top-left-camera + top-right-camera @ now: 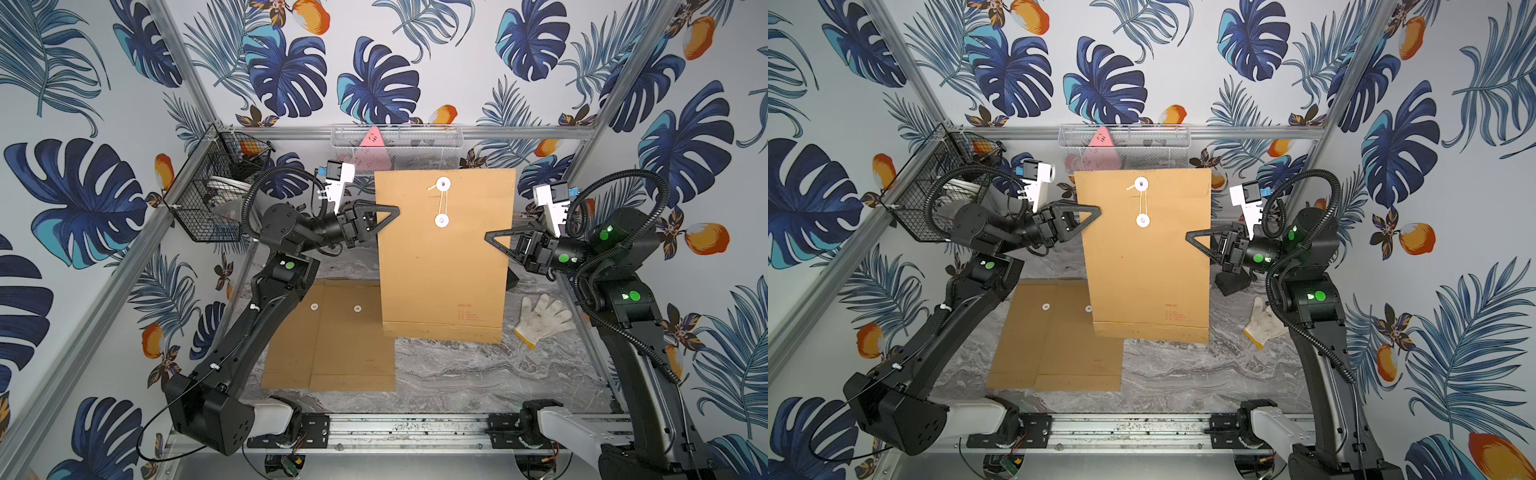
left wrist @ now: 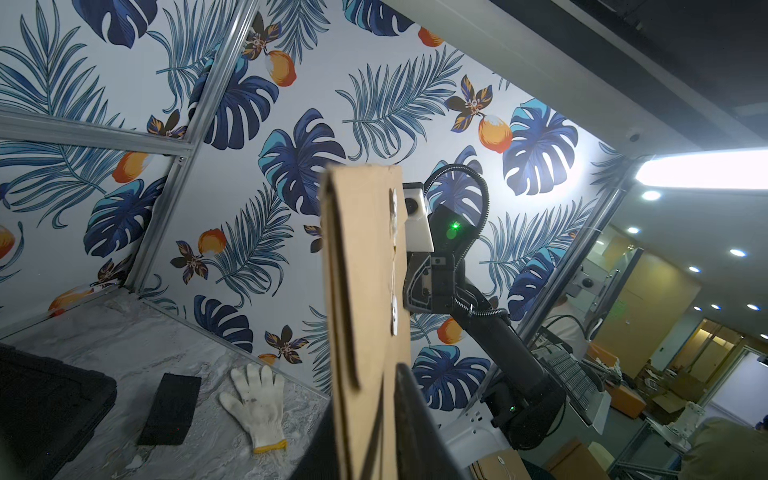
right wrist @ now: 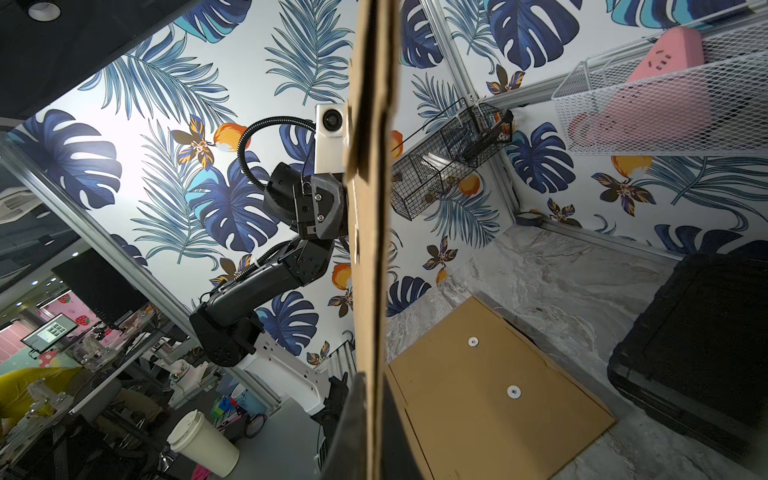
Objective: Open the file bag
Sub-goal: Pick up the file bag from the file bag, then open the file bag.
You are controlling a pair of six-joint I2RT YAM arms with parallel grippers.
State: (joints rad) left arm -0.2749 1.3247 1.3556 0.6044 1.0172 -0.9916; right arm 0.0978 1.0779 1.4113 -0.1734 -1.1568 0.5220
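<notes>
The file bag [image 1: 444, 266] hangs upright above the desk [image 1: 478, 374], its string [image 1: 442, 202] wound between the two white buttons. The left gripper [image 1: 388, 212] is closing around its left edge, and the right gripper [image 1: 494, 237] is clamped on its right edge.

Left gripper [image 1: 392, 210] is closing around one side edge of the file bag [image 1: 444, 270] and right gripper is pinching the opposite one, holding it upright over the table [image 1: 457, 374]. String [image 1: 441, 201] is running between its two white discs [image 1: 443, 183].
</notes>
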